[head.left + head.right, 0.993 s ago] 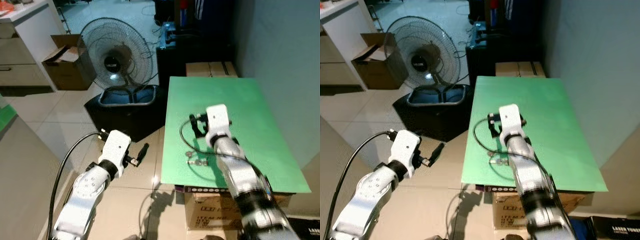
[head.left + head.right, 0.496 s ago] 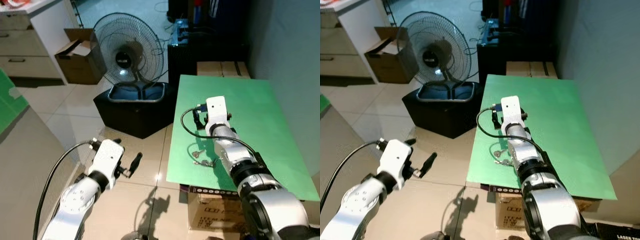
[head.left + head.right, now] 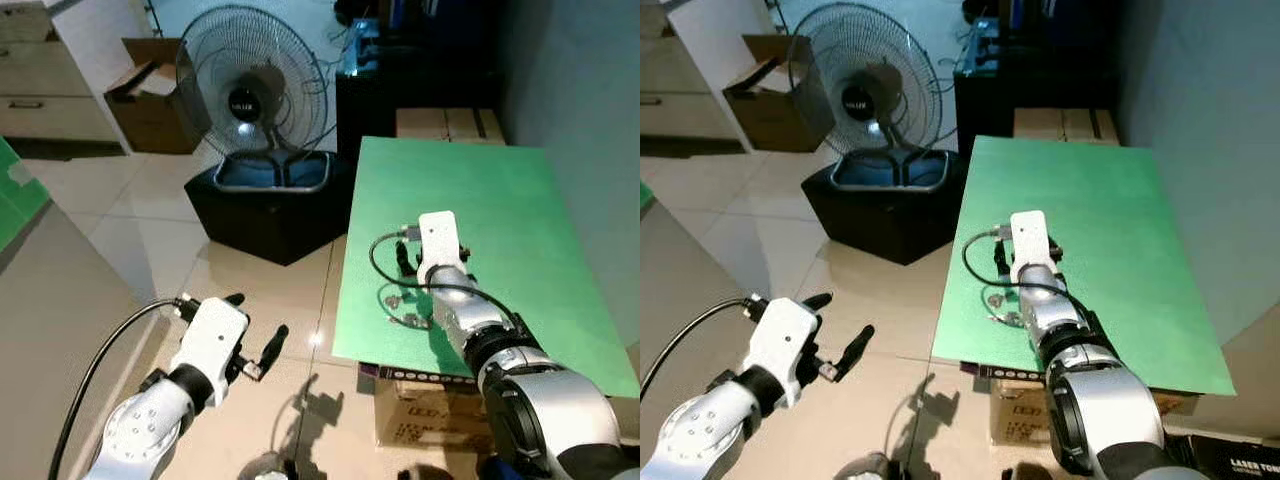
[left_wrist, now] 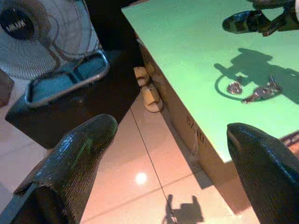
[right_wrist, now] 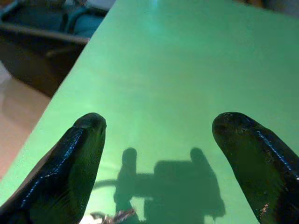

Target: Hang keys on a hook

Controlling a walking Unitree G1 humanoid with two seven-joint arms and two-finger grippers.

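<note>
A small bunch of keys (image 3: 402, 309) lies on the green table top (image 3: 500, 210) near its front left edge. My right gripper (image 3: 405, 258) hovers low over the table just beyond the keys, open and holding nothing. In the right wrist view its fingers (image 5: 77, 154) spread over bare green, with the keys (image 5: 110, 217) at the frame's edge. My left gripper (image 3: 255, 320) hangs open over the tiled floor, left of the table. The left wrist view takes in the keys (image 4: 254, 91) and the right gripper's shadow on the table.
A standing fan (image 3: 250, 95) rises from a black tub (image 3: 270, 205) left of the table. Cardboard boxes (image 3: 445, 122) sit beyond the table, and another (image 3: 430, 425) sits under it. An open carton (image 3: 150, 90) and white drawers (image 3: 50, 95) are at the far left. A grey wall (image 3: 590, 120) runs along the right.
The head view has shifted, so the whole scene sits differently. My left arm shows lower in the picture. The right gripper stays just beyond the keys, which have not moved on the table.
</note>
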